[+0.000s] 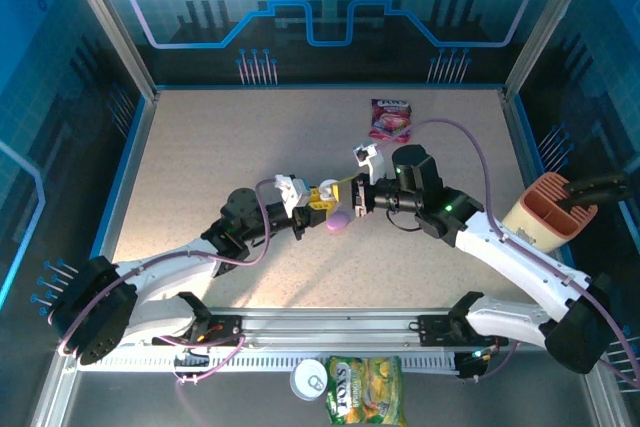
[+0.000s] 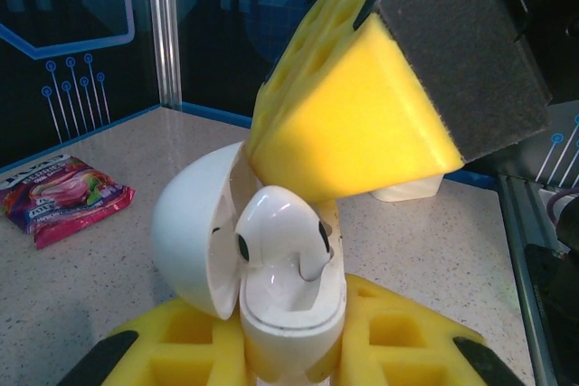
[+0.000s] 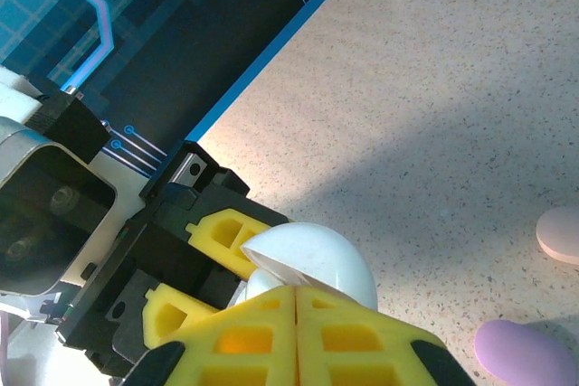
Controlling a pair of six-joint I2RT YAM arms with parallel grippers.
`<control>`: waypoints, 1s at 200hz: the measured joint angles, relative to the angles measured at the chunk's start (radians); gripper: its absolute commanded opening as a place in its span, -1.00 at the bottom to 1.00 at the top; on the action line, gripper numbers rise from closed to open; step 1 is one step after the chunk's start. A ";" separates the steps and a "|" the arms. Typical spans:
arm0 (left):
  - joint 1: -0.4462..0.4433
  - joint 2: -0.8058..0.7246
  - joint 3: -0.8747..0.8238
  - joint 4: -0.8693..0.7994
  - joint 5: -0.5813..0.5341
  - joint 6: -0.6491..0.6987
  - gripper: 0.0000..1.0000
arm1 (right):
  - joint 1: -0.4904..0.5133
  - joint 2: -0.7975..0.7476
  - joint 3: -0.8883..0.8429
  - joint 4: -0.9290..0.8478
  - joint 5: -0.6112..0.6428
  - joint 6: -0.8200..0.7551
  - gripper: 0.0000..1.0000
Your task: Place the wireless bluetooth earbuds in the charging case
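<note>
My left gripper (image 1: 320, 197) (image 2: 289, 345) is shut on the base of a white charging case (image 2: 291, 309), held upright. Its lid (image 2: 192, 234) (image 3: 318, 258) is swung open to the left. A glossy white earbud (image 2: 279, 228) sits partway in the case's well, head up. My right gripper (image 1: 350, 195) (image 3: 297, 306) is shut, its yellow foam fingers (image 2: 348, 124) pressed together and resting on top of that earbud. A purple case (image 1: 338, 220) (image 3: 525, 354) lies on the table just below both grippers, and a pink rounded piece (image 3: 561, 232) lies beside it.
A pink snack packet (image 1: 390, 119) (image 2: 63, 194) lies at the back of the speckled table (image 1: 220, 147). An orange cup-shaped holder (image 1: 548, 212) stands at the right edge. A tin can (image 1: 312, 379) and a green-yellow packet (image 1: 368, 389) lie in front of the arm bases.
</note>
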 measured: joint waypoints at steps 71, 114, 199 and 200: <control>0.002 0.000 0.000 0.000 0.011 -0.002 -0.64 | 0.000 0.002 0.013 -0.016 -0.048 -0.035 -0.58; 0.021 0.000 -0.004 0.012 0.011 -0.015 -0.65 | -0.002 -0.056 0.013 -0.036 -0.021 -0.044 -0.36; 0.075 -0.078 -0.098 0.021 0.009 -0.027 -0.65 | -0.243 -0.130 -0.177 -0.072 0.164 0.078 0.04; 0.075 -0.078 -0.098 0.020 0.009 -0.027 -0.65 | -0.245 -0.127 -0.177 -0.073 0.167 0.079 0.04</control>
